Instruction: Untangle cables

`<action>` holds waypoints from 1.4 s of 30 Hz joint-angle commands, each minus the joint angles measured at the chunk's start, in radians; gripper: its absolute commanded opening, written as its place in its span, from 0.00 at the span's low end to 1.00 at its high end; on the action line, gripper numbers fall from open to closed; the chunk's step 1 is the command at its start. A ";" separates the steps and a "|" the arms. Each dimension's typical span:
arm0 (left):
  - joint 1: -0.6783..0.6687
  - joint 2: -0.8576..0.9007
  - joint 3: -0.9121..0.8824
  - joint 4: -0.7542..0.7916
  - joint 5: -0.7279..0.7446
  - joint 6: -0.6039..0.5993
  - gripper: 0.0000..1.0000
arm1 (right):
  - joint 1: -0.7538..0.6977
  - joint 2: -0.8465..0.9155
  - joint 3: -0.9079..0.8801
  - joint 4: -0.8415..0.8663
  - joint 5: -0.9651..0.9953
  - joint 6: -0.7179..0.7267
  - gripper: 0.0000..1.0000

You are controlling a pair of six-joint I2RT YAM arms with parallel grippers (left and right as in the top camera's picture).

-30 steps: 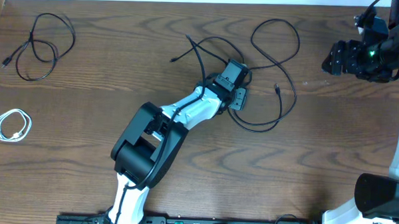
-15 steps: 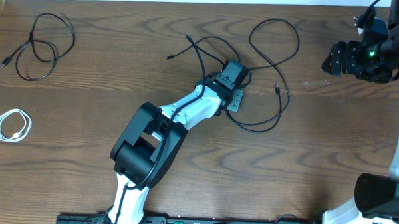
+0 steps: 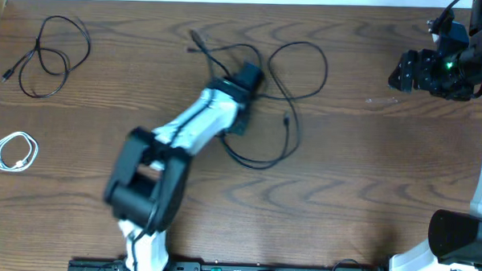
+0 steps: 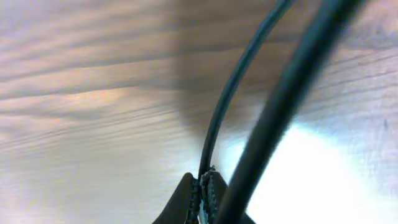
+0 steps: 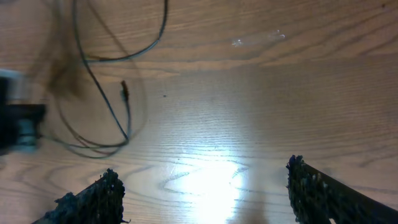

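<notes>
A long black cable [image 3: 295, 69] lies looped across the middle of the table, one plug end [image 3: 286, 118] pointing toward the back. My left gripper [image 3: 251, 75] is shut on it; in the left wrist view the thin cable [image 4: 230, 99] rises from the pinched fingertips [image 4: 204, 186], with a thicker blurred black cord [image 4: 292, 81] crossing in front. A second black cable [image 3: 55, 56] lies apart at the far left, and a white cable [image 3: 15, 152] is coiled below it. My right gripper [image 3: 400, 74] hovers at the far right, open and holding nothing [image 5: 205, 186], with the middle cable [image 5: 112, 106] to its left.
The left arm [image 3: 168, 149] stretches diagonally from the front edge to the table's middle. The right arm's base [image 3: 462, 240] stands at the front right. The table's back edge [image 3: 229, 3] runs just behind the cable loops.
My left gripper has shut on the middle black cable and swung left, dragging its loops and plug end leftward. The right arm has not moved.
</notes>
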 commanded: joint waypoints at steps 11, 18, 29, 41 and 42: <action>-0.003 -0.269 0.002 0.165 0.332 0.152 0.07 | -0.002 0.002 -0.005 -0.007 -0.004 -0.015 0.82; -0.074 -0.102 0.001 0.322 0.355 0.151 0.08 | -0.002 0.002 -0.005 -0.016 -0.004 -0.015 0.82; -0.214 0.115 0.001 0.631 0.357 0.151 0.11 | -0.002 0.002 -0.005 -0.018 -0.004 -0.015 0.82; -0.210 0.170 0.000 0.652 0.101 0.150 0.38 | -0.002 0.003 -0.005 -0.012 -0.003 -0.016 0.82; -0.203 0.168 0.000 0.640 0.057 0.140 0.40 | -0.002 0.003 -0.005 -0.012 -0.003 -0.016 0.82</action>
